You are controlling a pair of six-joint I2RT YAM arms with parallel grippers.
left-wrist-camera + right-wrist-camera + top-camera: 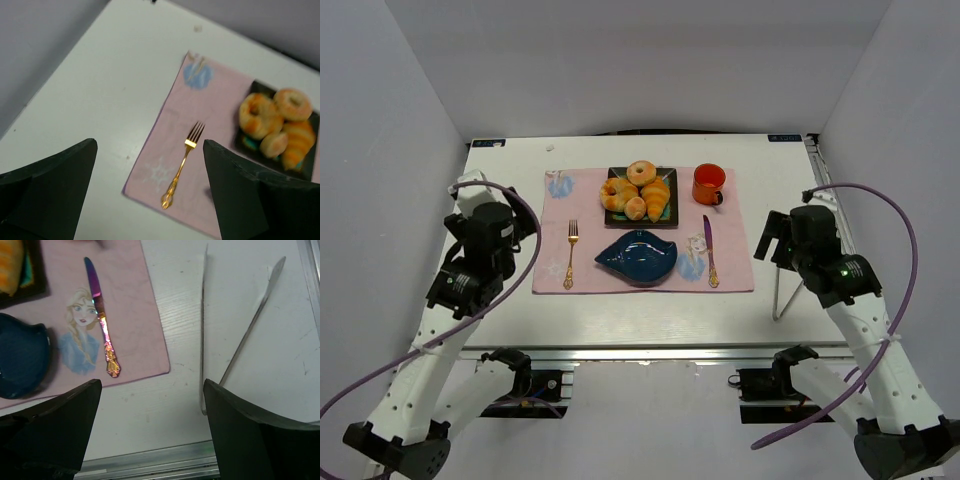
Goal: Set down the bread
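The bread (658, 198) is a long golden ridged croissant lying on the right side of a black square tray (669, 173), beside a ring doughnut (641, 172) and a smaller curled croissant (617, 191). In the left wrist view the bread (298, 145) is blurred at the far right. My left gripper (150, 200) is open and empty above the table's left side, to the left of the gold fork (182, 165). My right gripper (152, 435) is open and empty above the table's front right, next to metal tongs (202, 335).
A pink placemat (585, 215) holds the tray, a dark blue leaf-shaped plate (638, 256), the fork (571, 254) and an iridescent knife (709, 250). An orange mug (708, 184) stands right of the tray. The tongs (783, 290) lie near the table's front right edge.
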